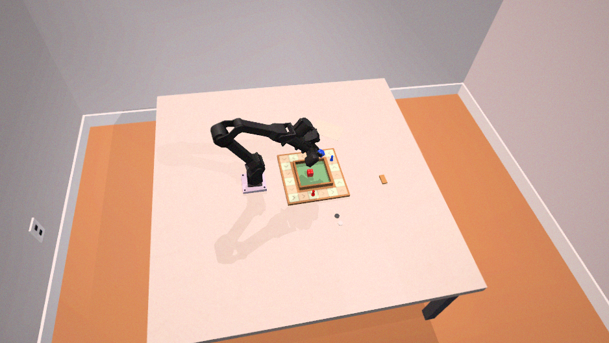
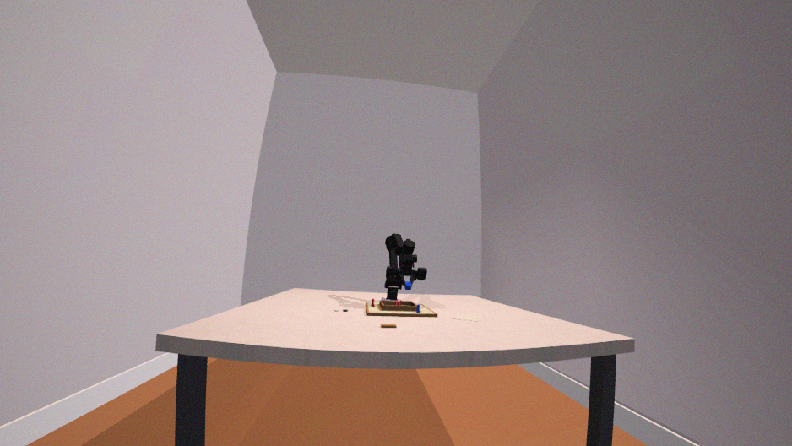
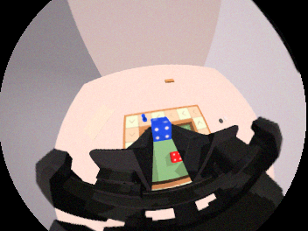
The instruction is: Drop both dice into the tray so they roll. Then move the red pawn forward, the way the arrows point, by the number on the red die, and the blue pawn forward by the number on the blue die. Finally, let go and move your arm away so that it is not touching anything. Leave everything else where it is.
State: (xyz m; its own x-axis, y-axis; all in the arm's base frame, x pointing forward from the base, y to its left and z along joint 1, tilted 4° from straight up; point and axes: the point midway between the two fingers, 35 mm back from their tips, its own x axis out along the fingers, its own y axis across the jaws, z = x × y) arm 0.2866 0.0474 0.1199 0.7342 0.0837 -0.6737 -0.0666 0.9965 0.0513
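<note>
My gripper (image 3: pixel 161 131) (image 2: pixel 408 283) is shut on the blue die (image 1: pixel 321 152) (image 2: pixel 408 285) (image 3: pixel 161 129) and holds it in the air above the board. The face towards the wrist camera shows several white pips. The red die (image 1: pixel 310 172) (image 3: pixel 176 157) lies on the green floor of the tray (image 1: pixel 316 186) (image 2: pixel 398 307). Its number is too small to read surely. The red pawn (image 1: pixel 313 193) (image 2: pixel 372 302) stands upright on the near row of the board (image 1: pixel 318 198) (image 2: pixel 401 314). The blue pawn (image 1: pixel 331 158) (image 2: pixel 418 308) (image 3: pixel 143 117) stands at the far right corner region.
An orange-brown block (image 1: pixel 383 179) (image 2: pixel 388 325) (image 3: pixel 169 80) lies beyond the board. A dark disc (image 1: pixel 336 215) (image 2: pixel 344 310) (image 3: pixel 220 121) and a white disc (image 1: pixel 340 223) lie beside the board. A pale flat sheet (image 1: pixel 330 130) (image 2: pixel 468 318) (image 3: pixel 101 122) lies on the other side.
</note>
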